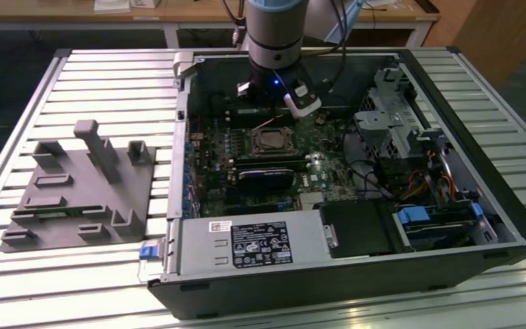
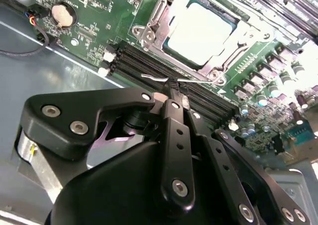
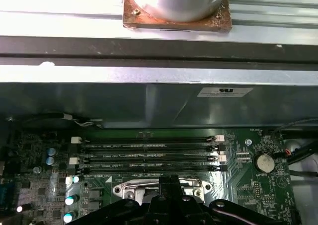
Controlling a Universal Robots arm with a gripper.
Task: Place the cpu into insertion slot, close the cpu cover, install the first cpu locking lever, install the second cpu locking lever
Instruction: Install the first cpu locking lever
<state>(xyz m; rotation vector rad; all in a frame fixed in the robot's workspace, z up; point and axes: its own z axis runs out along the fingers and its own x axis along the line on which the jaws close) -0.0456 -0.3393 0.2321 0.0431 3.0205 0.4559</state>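
Inside the open computer case (image 1: pixel 272 281), which lies on a slatted metal table (image 1: pixel 107 75), the arm reaches down over the green circuit board. The gripper (image 1: pixel 265 110) hangs just beside the insertion slot (image 1: pixel 255 142), on the side toward the case's far wall in the exterior view.

In the second wrist view the cpu (image 2: pixel 201 31) lies flat in the slot with its pale silver face up. The cpu cover (image 2: pixel 233 42) is folded down around it, so the chip shows through the square window. The gripper's (image 2: pixel 172 88) fingers are drawn together with no gap between them. Their tips sit right at a thin wire lever (image 2: pixel 154 78) that runs along the edge of the slot, above the long black memory slots (image 2: pixel 144 61). Whether the fingers actually pinch the wire cannot be told.

A round coin battery (image 3: pixel 264 161) sits on the board, off to one side of the memory slots. A grey moulded fixture (image 1: pixel 80 192) rests on the table at the exterior view's left, close beside the case.
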